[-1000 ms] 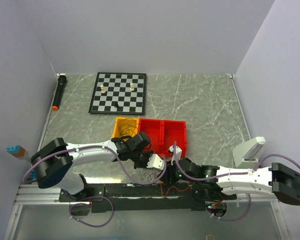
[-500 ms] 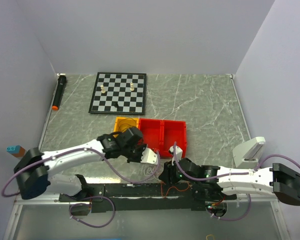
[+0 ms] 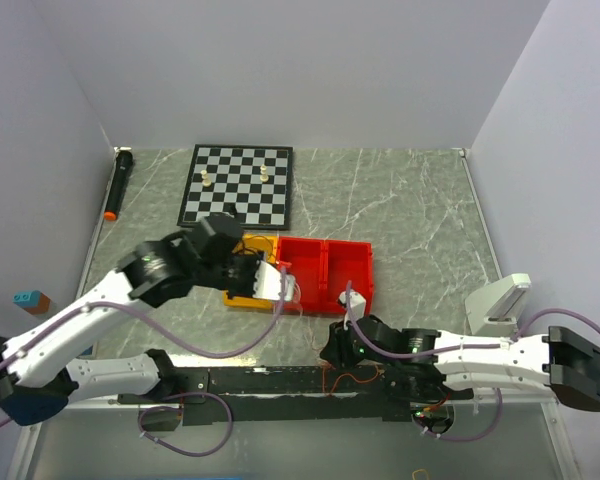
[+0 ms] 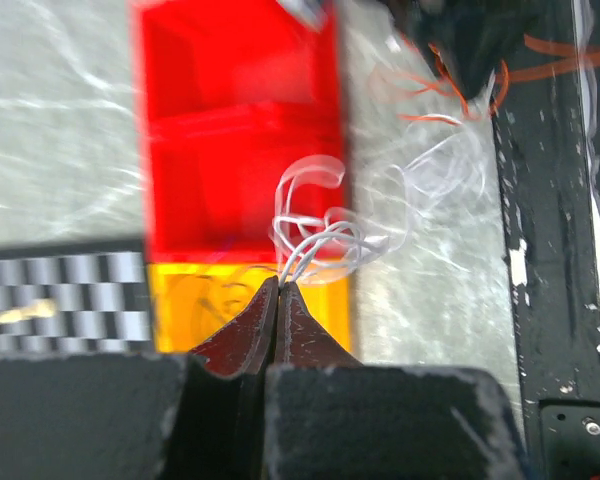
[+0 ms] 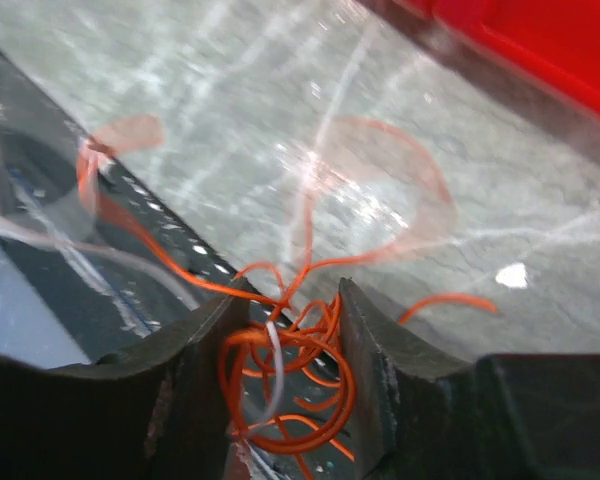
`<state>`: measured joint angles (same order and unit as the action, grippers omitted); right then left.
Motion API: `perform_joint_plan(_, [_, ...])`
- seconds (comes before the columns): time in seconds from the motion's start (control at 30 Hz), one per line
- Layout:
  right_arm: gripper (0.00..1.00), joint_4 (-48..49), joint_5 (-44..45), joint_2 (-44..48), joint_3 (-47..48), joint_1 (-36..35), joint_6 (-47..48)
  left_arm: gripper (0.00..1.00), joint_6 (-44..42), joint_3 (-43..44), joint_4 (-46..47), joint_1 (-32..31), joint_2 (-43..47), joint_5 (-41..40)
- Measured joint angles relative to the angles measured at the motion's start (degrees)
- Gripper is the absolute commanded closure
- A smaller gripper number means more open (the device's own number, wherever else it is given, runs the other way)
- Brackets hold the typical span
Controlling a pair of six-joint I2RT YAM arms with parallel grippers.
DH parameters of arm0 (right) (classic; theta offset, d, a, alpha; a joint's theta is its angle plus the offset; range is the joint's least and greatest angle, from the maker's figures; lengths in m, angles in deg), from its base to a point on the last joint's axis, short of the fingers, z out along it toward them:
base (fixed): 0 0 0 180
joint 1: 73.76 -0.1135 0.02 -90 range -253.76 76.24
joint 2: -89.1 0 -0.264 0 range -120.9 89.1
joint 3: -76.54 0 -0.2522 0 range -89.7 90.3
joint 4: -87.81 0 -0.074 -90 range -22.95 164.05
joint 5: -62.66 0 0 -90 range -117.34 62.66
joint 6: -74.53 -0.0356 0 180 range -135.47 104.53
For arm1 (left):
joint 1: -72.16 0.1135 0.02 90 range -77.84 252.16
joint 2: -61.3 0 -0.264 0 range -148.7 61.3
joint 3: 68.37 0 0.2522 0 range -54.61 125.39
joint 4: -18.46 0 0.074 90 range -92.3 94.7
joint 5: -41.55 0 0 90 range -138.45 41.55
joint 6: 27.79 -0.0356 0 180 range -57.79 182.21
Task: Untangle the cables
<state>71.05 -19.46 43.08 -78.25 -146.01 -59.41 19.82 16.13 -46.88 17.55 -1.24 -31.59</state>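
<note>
My left gripper [image 3: 283, 287] is shut on a thin white cable [image 4: 325, 235], pinched at the fingertips [image 4: 278, 282]. It holds the cable raised over the edge of the yellow bin [image 4: 195, 300] and the red bin [image 4: 235, 150]. The white loops trail towards the orange cables [image 4: 460, 85] by the right gripper. My right gripper [image 3: 330, 345] is low at the table's near edge. In the right wrist view its jaws [image 5: 288, 295] are still open and closing around a bundle of orange cable loops [image 5: 300, 370] with one white strand [image 5: 275, 370] in it. More orange wire [image 3: 355, 375] lies on the black base rail.
A yellow bin [image 3: 250, 243] with dark wire and two red bins [image 3: 330, 265] stand mid-table. A chessboard [image 3: 236, 186] with a few pieces lies behind them. A black torch [image 3: 118, 182] lies at the far left and a white bracket [image 3: 498, 300] at the right.
My left gripper has risen and moved a little back-left from the front edge of the bins, drawing the white cable out of the tangle. The right gripper has stayed put.
</note>
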Motion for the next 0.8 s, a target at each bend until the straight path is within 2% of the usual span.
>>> perform_joint_plan(0.23, [0.79, -1.33, -0.39, -9.05, 3.61, 0.00, -1.46, 0.99, 1.31, 14.84, -2.60, 0.04, 3.10, 0.68])
perform_joint_plan(0.4, [0.80, -1.16, -0.74, -13.51, 5.95, -0.07, -2.08, 0.99, 2.86, 21.24, 0.85, 0.04, 5.49, 0.52])
perform_joint_plan(0.6, [0.83, -2.43, -0.28, -12.48, 6.27, -0.85, -2.27, 0.99, 3.04, 19.45, 11.61, 0.04, 10.29, -1.29])
perform_joint_plan(0.8, [0.87, -4.39, 1.97, -1.11, 6.23, -1.42, -2.27, 0.99, 3.08, 8.70, 21.27, 0.04, 11.50, -4.76])
